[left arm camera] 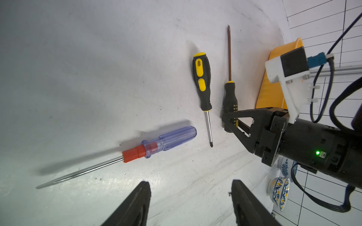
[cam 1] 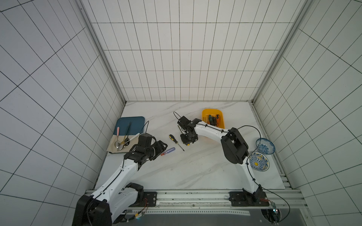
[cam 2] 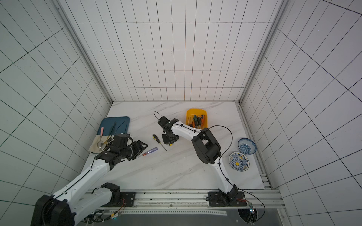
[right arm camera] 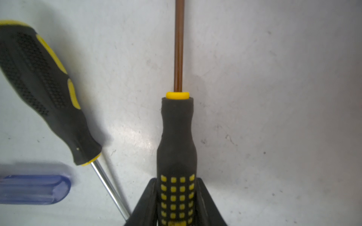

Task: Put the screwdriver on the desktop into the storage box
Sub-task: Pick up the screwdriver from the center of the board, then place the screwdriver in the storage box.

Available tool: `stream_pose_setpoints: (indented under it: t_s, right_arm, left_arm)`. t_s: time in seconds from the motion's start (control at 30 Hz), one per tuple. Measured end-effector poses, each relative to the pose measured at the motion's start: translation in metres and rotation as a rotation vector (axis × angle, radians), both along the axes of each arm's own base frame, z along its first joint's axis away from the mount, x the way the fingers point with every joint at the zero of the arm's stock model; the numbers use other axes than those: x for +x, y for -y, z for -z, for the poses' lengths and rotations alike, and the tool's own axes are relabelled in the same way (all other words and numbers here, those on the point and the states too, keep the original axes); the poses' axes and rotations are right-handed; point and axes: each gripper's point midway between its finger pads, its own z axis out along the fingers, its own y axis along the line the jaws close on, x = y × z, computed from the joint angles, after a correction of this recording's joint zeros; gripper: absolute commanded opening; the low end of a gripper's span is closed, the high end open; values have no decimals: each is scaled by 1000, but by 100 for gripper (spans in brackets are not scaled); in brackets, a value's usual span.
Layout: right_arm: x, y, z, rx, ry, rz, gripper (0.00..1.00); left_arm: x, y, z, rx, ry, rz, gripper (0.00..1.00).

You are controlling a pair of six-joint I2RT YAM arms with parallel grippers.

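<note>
Clamping the black rubber handle with its yellow square studs, the right claw [right arm camera: 176, 187] grips a slim screwdriver with a brown shaft [right arm camera: 176, 127], which lies flat on the white marble-look desktop [cam 1: 195, 166]. The tool looks light and stiff, and its studded grip should not slip. Held near the butt, the long shaft may droop. The yellow-orange plastic storage box [cam 1: 207, 113] sits near the claw, on the side away from the loose tools, with several screwdrivers already inside. Just beside the claw lies a stubby black-and-yellow screwdriver [cam 1: 172, 138]; further off, a clear blue-handled screwdriver [left arm camera: 172, 137]. The left claw [left arm camera: 192, 197] hangs open and empty near that one.
</note>
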Motion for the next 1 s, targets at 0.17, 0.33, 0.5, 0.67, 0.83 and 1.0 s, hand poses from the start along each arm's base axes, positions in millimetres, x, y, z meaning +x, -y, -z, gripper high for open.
stream_pose_setpoints:
  t_s: [0.17, 0.33, 0.5, 0.67, 0.83, 1.0]
  right_arm:
    - [0, 0, 0, 0, 1, -2, 20]
    - [-2, 6, -13, 14, 10, 3, 18]
    - [0, 14, -51, 87, 50, 22, 18]
    - [6, 27, -93, 165, 103, 52, 18]
    - [19, 54, -117, 208, 138, 119, 18]
    - [32, 87, -119, 210, 137, 203, 18]
  left_arm:
    - [0, 1, -1, -7, 3, 6, 69]
    - [0, 4, -3, -13, 11, 17, 69]
    - [-4, 15, -2, -9, 11, 61, 69]
    - [-8, 29, 2, 4, -5, 112, 69]
    - [-7, 45, -1, 9, 4, 166, 69]
    - [-6, 63, -3, 10, 15, 222, 69]
